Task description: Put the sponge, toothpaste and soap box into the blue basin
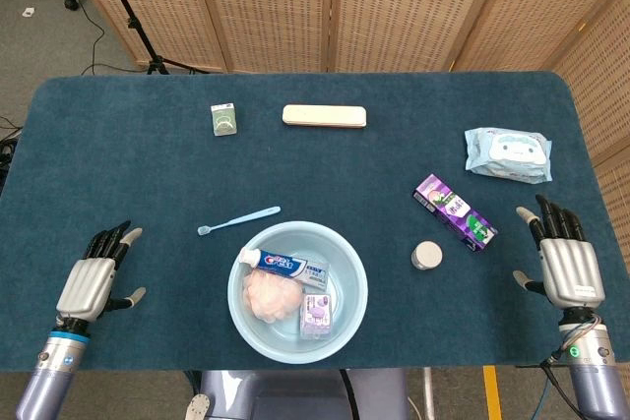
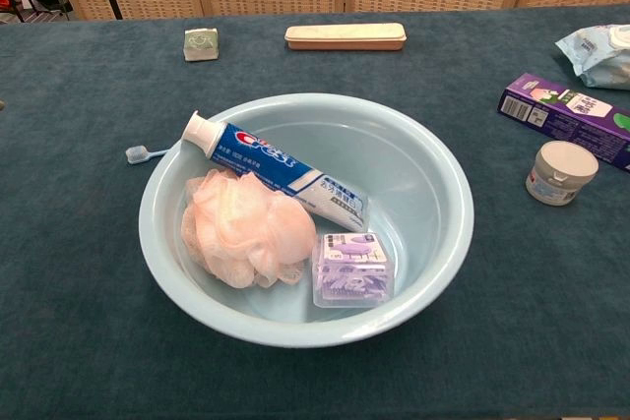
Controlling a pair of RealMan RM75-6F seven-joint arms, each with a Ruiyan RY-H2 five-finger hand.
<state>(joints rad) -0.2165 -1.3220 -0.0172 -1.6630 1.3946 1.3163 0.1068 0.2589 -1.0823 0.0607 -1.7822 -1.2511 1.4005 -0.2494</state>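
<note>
With sponge, toothpaste and soap box all inside the blue basin, task looks done; left hand and right hand flank it, fingers spread, empty; park clear, don't nudge its rim.

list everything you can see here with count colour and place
basin: 1, light blue, near edge of table, centre
toothpaste: 1, blue and white, in basin, cap on its left rim
sponge: 1, pale pink, in basin, left side
soap box: 1, clear purple, in basin, right of sponge
toothbrush: 1, light blue, on table, left of and behind basin
small box: 1, green, far left
long case: 1, cream, far centre
purple box: 1, purple, right of basin
jar: 1, white lid, beside purple box
wipes pack: 1, pale blue, far right
table: 1, dark blue
left hand: 1, grey and black, open, near left
right hand: 1, grey and black, open, near right
</note>
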